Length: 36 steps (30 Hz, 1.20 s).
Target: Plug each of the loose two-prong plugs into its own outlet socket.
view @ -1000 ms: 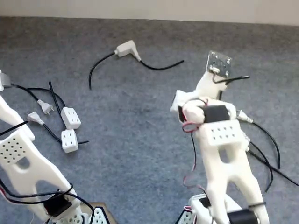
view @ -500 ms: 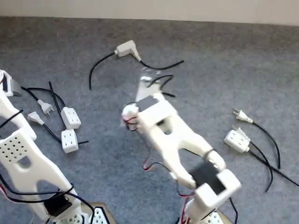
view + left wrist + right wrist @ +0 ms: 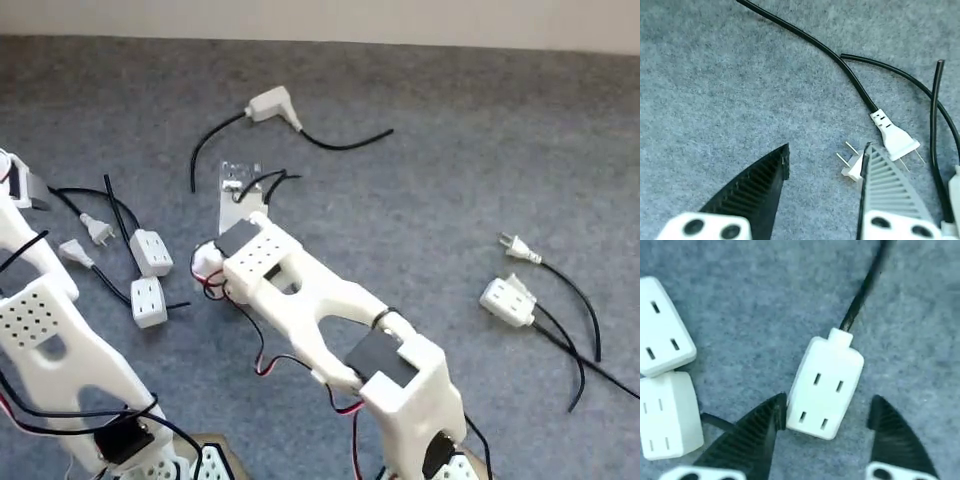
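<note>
In the left wrist view my left gripper (image 3: 826,150) hangs open over the grey carpet. A white two-prong plug (image 3: 894,140) on a black cord lies just beyond its grey finger (image 3: 885,185). A second plug (image 3: 852,165) is half hidden behind that finger. In the right wrist view my right gripper (image 3: 829,399) is open, its fingers either side of a white outlet socket (image 3: 824,387) with a black cord. In the high view the right arm (image 3: 270,262) reaches across to the left, close to two sockets (image 3: 152,252) (image 3: 148,300) and two plugs (image 3: 97,230) (image 3: 72,252).
Two more white sockets (image 3: 662,332) (image 3: 667,422) lie beside the one between the right fingers. At the back lies a white plug (image 3: 270,103) already pushed into a socket, with a black cord at each end. On the right are another socket (image 3: 505,300), a loose plug (image 3: 515,245) and black cords (image 3: 575,340).
The right arm has swung from above the right-hand socket across the carpet to the left-hand sockets. The left arm has shifted only slightly.
</note>
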Tool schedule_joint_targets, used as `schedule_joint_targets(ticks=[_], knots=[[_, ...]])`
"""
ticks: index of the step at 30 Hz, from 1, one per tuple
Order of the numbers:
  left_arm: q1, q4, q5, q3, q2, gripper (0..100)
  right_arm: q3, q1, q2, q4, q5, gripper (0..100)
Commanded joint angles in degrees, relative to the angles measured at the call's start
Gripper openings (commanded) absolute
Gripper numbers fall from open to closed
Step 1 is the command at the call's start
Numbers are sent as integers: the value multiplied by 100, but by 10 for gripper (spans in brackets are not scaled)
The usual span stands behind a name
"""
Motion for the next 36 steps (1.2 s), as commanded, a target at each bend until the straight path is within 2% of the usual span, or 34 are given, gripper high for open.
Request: schedule_joint_targets(ticks=[1, 6, 11, 16, 21, 26, 32, 36], knots=[[92, 26, 0, -13, -312, 231, -347, -31, -136, -13, 167, 320], [66, 35, 0, -13, -312, 231, -1376, -4, -391, 743, 1398, 320], [-40, 35, 0, -48, -347, 233, -3503, 479, -1042, 1938, 2620, 320], [-127, 79, 26, -57, -365, 233, -5270, 954, -1411, 3134, 3323, 320], [-189, 79, 53, -13, -391, 232, -6237, 1244, -1516, 4215, 3947, 320], [-453, 88, 1029, 769, -1086, 232, -5631, 1640, -1886, 4198, 4009, 319], [-154, 26, 2057, 3574, -2290, 232, -4374, 1640, -2290, 4180, 4018, 319], [92, -369, 2822, 4567, -2229, 232, -3987, 1640, -2475, 4180, 4018, 319]])
